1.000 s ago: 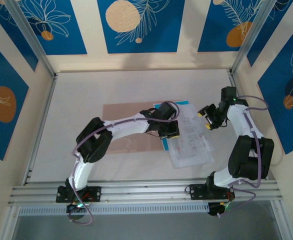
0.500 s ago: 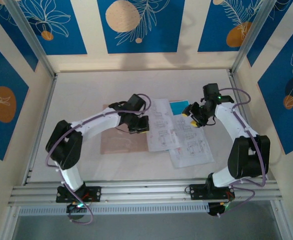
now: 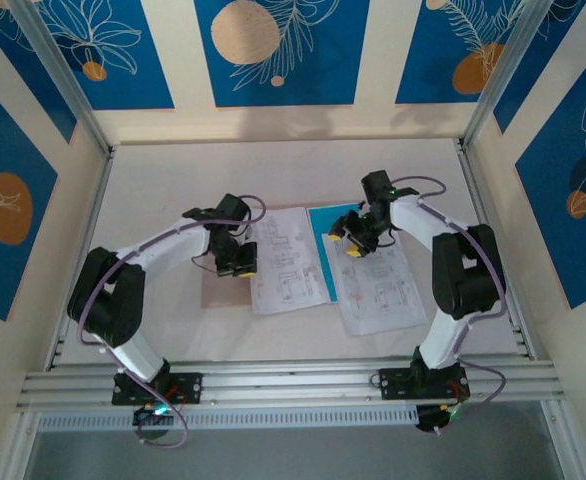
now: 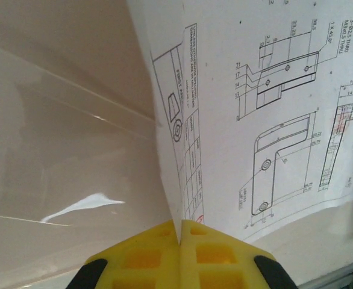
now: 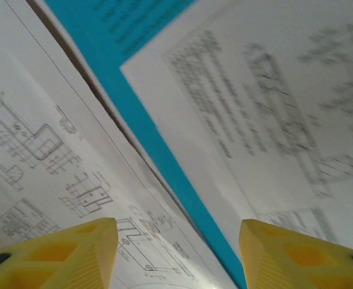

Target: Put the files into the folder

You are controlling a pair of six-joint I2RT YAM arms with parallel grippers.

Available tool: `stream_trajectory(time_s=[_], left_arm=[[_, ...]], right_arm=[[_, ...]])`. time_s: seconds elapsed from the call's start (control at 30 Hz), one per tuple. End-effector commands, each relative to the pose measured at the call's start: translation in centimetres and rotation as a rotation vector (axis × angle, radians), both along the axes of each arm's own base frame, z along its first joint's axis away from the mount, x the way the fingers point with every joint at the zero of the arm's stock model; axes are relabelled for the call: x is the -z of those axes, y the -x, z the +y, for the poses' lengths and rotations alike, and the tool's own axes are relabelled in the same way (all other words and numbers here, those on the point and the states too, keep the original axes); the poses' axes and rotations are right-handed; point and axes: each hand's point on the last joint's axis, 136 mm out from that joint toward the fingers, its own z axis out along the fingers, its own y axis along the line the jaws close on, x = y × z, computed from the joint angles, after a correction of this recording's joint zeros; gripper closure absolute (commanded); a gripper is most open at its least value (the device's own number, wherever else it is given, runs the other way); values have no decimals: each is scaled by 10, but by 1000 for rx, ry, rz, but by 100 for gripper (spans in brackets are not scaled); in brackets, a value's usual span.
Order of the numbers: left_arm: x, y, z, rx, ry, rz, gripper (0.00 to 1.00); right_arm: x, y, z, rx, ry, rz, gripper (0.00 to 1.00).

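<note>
My left gripper (image 3: 238, 262) is shut on the left edge of a white printed sheet (image 3: 291, 262), which lies across the pinkish-tan folder (image 3: 221, 291). In the left wrist view the yellow fingers (image 4: 140, 256) pinch that sheet (image 4: 255, 108) above the folder's tan surface (image 4: 56, 156). My right gripper (image 3: 351, 238) hovers open over the cyan sheet (image 3: 323, 224) and the other white sheets (image 3: 383, 290). The right wrist view has its gripper (image 5: 179, 253) open above the cyan sheet (image 5: 134, 108), with one white sheet (image 5: 44, 150) to its left and another (image 5: 273, 102) lying over it.
The pale table (image 3: 173, 180) is ringed by walls and metal posts (image 3: 73, 90). A rail (image 3: 293, 385) runs along the near edge by the arm bases.
My left gripper has dragged the white sheet leftwards over the folder, uncovering more of the cyan sheet. My right gripper has swung left over the cyan sheet's edge.
</note>
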Motion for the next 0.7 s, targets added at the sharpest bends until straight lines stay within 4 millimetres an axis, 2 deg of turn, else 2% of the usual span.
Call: stream_trajectory(time_s=[0.0, 0.13, 0.37, 0.67], left_arm=[[0, 2, 17, 14, -18, -4, 100], [5, -2, 24, 1, -2, 6, 100], [10, -7, 23, 24, -6, 11, 100], [10, -10, 20, 30, 4, 10, 100]], right_arm=[[-6, -10, 25, -61, -47, -16, 43], [1, -16, 43, -96, -48, -5, 43], [13, -20, 73, -154, -53, 17, 43], [29, -13, 88, -190, -46, 55, 43]])
